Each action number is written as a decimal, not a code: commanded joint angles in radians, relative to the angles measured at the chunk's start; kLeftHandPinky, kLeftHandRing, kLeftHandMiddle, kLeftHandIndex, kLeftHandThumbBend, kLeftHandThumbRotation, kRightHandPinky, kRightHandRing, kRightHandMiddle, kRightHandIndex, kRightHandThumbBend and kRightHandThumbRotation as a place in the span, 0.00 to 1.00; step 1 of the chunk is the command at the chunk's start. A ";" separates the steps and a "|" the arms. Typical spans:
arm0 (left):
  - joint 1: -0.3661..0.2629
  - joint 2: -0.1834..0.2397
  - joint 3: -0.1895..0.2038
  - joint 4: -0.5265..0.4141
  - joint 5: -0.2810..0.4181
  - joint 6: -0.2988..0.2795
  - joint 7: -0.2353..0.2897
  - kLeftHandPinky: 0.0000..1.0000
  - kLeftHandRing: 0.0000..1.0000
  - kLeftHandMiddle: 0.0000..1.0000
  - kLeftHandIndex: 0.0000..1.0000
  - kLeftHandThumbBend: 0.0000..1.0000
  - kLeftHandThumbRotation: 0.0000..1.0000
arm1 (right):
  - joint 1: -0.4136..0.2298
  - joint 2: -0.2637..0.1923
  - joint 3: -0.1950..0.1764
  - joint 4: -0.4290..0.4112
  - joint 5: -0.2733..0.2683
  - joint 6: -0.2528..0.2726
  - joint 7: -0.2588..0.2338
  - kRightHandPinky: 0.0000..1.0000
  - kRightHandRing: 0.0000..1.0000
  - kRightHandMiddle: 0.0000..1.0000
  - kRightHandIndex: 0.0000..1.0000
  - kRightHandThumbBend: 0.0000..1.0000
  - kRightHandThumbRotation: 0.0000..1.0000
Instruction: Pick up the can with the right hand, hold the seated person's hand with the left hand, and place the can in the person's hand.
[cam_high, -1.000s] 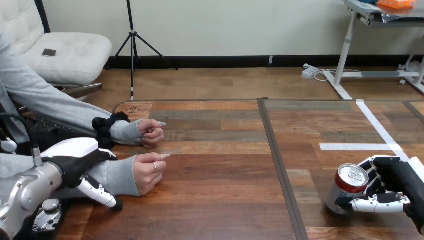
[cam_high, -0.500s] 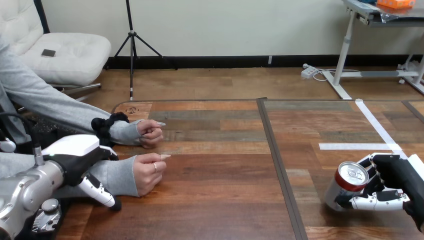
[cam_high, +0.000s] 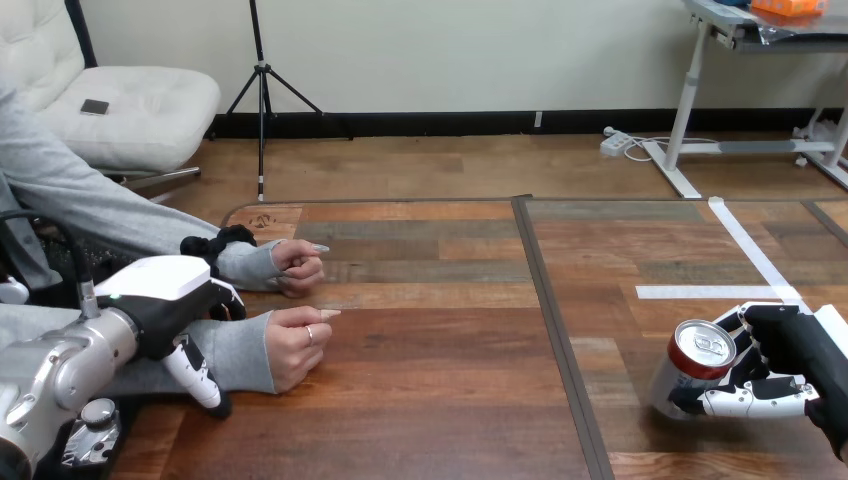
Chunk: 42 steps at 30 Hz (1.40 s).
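Right hand (cam_high: 792, 348) snug around can (cam_high: 688, 372)

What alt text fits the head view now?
The robot's right hand is curled round a tilted silver metal can with a red rim at the right of the brown wooden table. Its left hand is over the grey sleeve behind the person's nearer hand.

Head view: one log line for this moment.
right hand: gripping tilted can | left hand: over person's wrist | handover: not yet
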 joint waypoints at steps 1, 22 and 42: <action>-0.033 0.012 0.002 0.045 -0.012 -0.021 0.045 0.49 0.58 0.64 0.64 0.85 0.01 | -0.050 -0.004 -0.019 -0.061 0.009 -0.013 -0.021 0.22 0.27 0.34 0.42 0.80 0.00; -0.032 0.012 0.026 0.093 -0.062 -0.138 0.199 0.30 0.36 0.44 0.47 0.78 0.00 | -0.048 -0.008 -0.014 -0.050 0.004 -0.012 -0.017 0.29 0.34 0.39 0.43 0.79 0.00; -0.031 0.024 0.047 0.074 -0.130 -0.164 0.171 0.27 0.33 0.40 0.47 0.80 0.00 | -0.051 -0.005 -0.015 -0.039 0.005 -0.010 -0.019 0.26 0.31 0.37 0.43 0.80 0.00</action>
